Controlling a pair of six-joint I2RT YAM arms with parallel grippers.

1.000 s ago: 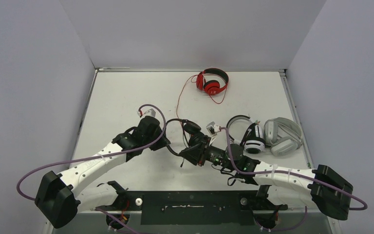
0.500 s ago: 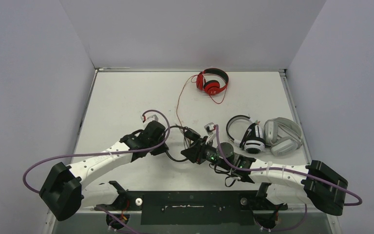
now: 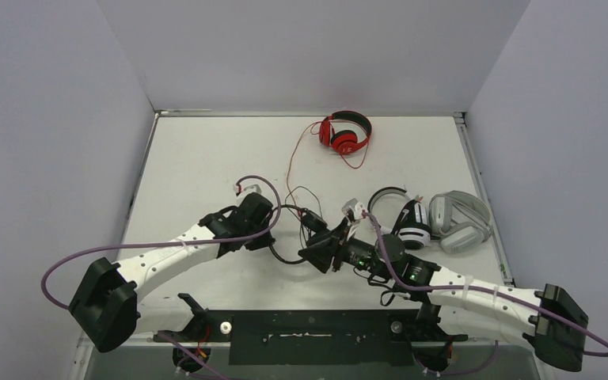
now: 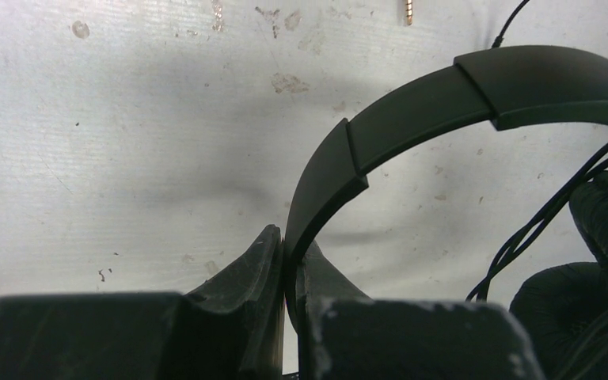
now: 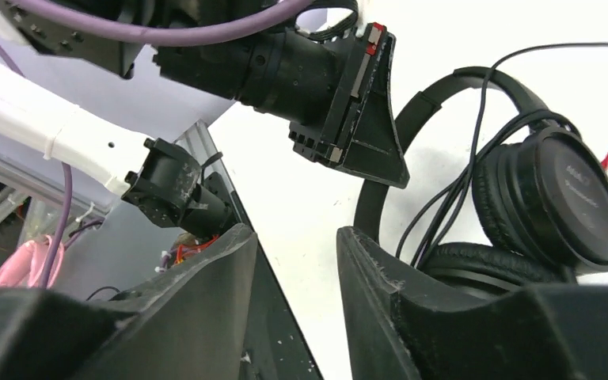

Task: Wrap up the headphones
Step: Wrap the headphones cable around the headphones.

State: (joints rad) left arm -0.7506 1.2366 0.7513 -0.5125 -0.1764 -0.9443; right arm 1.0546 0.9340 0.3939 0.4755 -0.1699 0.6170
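Note:
The all-black headphones (image 3: 311, 222) are held above the middle of the table, thin black cable (image 5: 459, 186) draped over the headband and ear cups. My left gripper (image 3: 275, 237) is shut on their headband (image 4: 443, 103). My right gripper (image 5: 291, 265) stands open just beside the ear cups (image 5: 562, 198), with nothing between its fingers. The red headphones (image 3: 346, 132) lie at the back with a red cable trailing forward. The white-and-black headphones (image 3: 408, 223) and the light grey headphones (image 3: 461, 221) lie side by side at the right.
A loose loop of black cable (image 3: 302, 195) lies on the table (image 3: 190, 166) behind the black headphones. Grey walls close in three sides. The black base rail (image 3: 317, 332) runs along the near edge.
My right gripper's jaws have opened and hold nothing now. The right arm swung its elbow out to the right. The left gripper moved down slightly with the headband.

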